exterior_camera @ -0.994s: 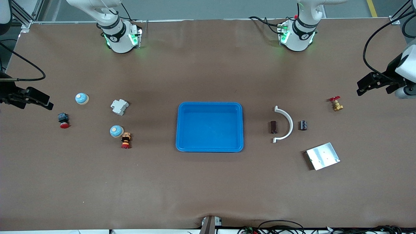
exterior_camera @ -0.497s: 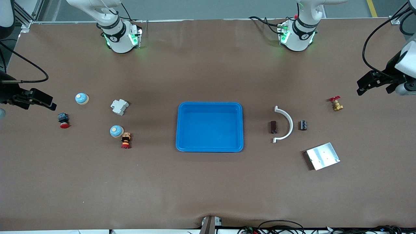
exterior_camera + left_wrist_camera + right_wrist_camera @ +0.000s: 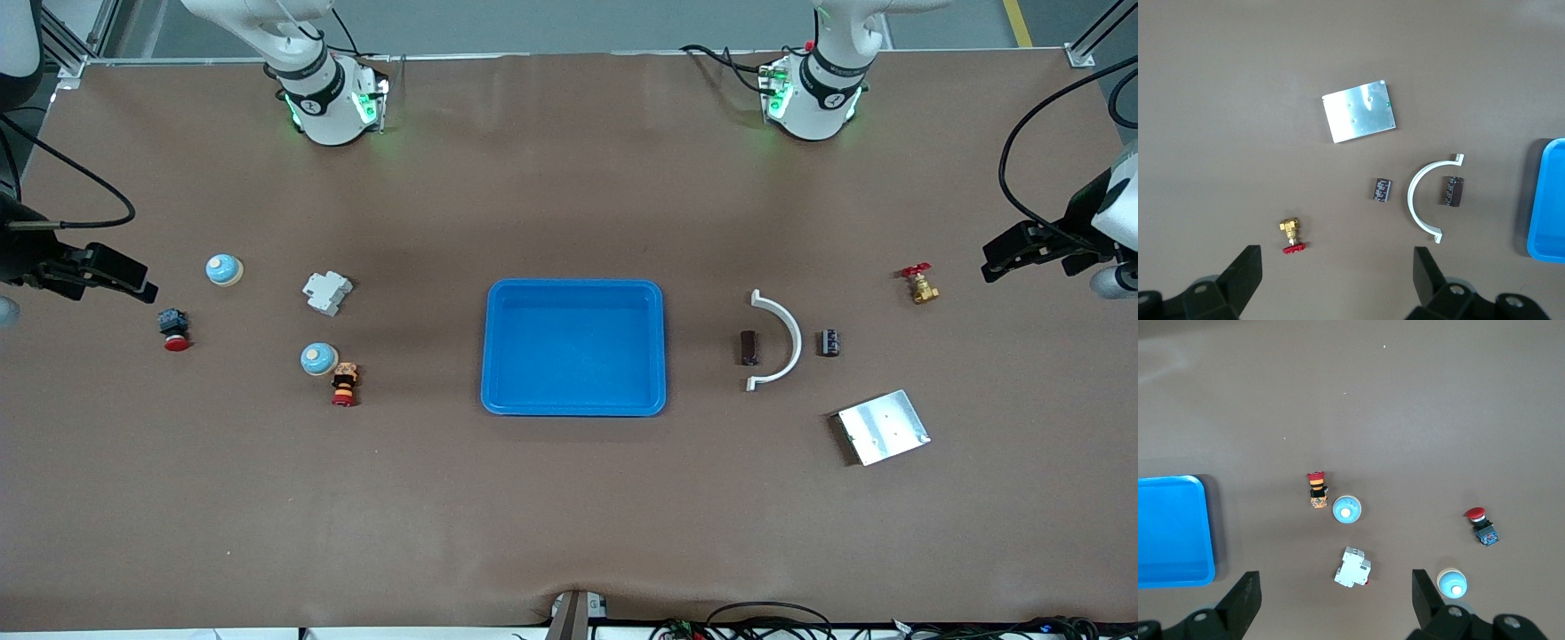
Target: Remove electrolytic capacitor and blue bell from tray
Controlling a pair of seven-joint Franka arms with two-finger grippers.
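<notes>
The tray (image 3: pixel 573 347) seems already empty, and both the left gripper (image 3: pixel 1338 280) and the right gripper (image 3: pixel 1336 600) hang spread at the desk ends, so everything still remains to lift.

The left gripper (image 3: pixel 1022 252) hangs high over the left arm's end of the table, its black fingers (image 3: pixel 1245 277) spread wide apart with nothing between them. The right gripper (image 3: pixel 111 276) hangs high over the right arm's end of the table, its fingers (image 3: pixel 1245 600) likewise parted and empty. Both wrists point their cameras straight down at the tabletop
</notes>
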